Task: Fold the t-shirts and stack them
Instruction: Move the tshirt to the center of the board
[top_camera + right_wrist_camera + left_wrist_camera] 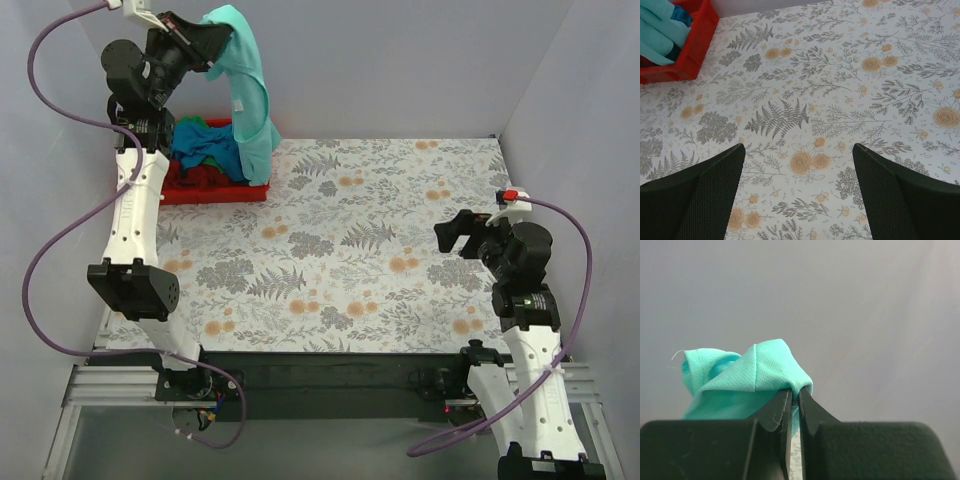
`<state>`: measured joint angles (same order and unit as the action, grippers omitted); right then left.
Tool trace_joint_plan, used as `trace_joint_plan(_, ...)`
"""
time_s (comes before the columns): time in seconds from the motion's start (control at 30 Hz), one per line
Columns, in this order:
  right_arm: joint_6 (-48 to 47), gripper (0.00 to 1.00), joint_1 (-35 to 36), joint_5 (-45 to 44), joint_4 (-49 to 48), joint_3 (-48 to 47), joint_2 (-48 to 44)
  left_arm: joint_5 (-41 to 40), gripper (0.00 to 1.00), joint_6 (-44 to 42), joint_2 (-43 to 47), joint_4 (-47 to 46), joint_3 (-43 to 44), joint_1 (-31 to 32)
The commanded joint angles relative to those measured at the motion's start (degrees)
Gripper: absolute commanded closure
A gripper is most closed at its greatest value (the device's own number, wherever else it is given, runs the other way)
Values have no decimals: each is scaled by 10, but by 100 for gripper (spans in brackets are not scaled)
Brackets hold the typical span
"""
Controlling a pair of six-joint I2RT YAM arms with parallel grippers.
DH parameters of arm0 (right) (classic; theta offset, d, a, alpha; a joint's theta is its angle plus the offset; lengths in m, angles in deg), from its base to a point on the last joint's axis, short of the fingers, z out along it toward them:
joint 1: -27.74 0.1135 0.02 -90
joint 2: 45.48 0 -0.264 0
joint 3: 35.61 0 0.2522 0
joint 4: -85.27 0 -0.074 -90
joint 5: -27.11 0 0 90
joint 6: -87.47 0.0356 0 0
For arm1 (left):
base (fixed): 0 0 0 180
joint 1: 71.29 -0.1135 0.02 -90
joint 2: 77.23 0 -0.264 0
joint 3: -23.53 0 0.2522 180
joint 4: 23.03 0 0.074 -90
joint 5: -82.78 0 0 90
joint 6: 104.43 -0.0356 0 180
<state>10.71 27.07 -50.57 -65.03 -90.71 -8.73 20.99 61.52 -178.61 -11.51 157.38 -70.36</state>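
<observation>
The left fingers [793,399] are pressed together on a bunched fold of the mint-teal t-shirt [742,377], pinching it high in the air at the far left corner, against the plain pale wall [865,315]. From that pinch the shirt hangs down in a long drape, and its lower end reaches into the right end of the red bin [215,192]. The bin sits on the worktop [380,250] directly below, just beside the left arm. Inside it lie the other t-shirts [205,150] in a loose heap of blue, green and dark red. The hanging shirt partly covers the heap's right side.

The right fingers [799,150] are spread wide with nothing between them. They hover over the floral cloth of the worktop near its right edge, well apart from the bin and the shirts. A purple cable [60,240] loops beside the left arm.
</observation>
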Motion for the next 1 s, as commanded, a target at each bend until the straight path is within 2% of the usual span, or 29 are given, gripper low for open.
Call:
trace_joint_plan(0.0, 1, 6, 1, 11, 17, -39, -10, 74, 100, 25, 65, -25, 26, 30)
trace_joint_plan(0.3, 12, 6, 1, 13, 50, -69, -34, 69, 100, 67, 137, -38, 26, 72)
trace_joint_plan(0.4, 12, 6, 1, 12, 64, -81, -38, 69, 100, 91, 158, -40, -12, 72)
trace_joint_plan(0.53, 13, 6, 1, 10, 76, -96, -45, 92, 100, 102, 194, -51, -152, 111)
trace_joint_plan(0.57, 12, 6, 1, 10, 79, -97, -45, 92, 100, 96, 203, -51, -228, 127)
trace_joint_plan(0.67, 7, 6, 1, 10, 86, -96, -48, 89, 100, 70, 230, -58, -344, 144)
trace_joint_plan(0.7, 7, 6, 1, 10, 86, -95, -50, 87, 96, 54, 230, -51, -408, 152)
trace_joint_plan(0.77, 2, 6, 1, 13, 87, -90, -54, 38, 68, 33, 222, -22, -467, 159)
trace_joint_plan(0.8, 1, 6, 1, 17, 88, -88, -55, 1, 16, 19, 211, 45, -500, 165)
trace_joint_plan(0.83, 0, 6, 1, 22, 88, -86, -56, -97, 10, 3, 206, 79, -510, 168)
trace_joint_plan(0.9, -5, 7, 1, 37, 88, -73, -56, -169, 9, -11, 203, 148, -527, 180)
trace_joint_plan(0.97, -4, 9, 1, 49, 88, -58, -57, -239, 9, -19, 223, 160, -560, 196)
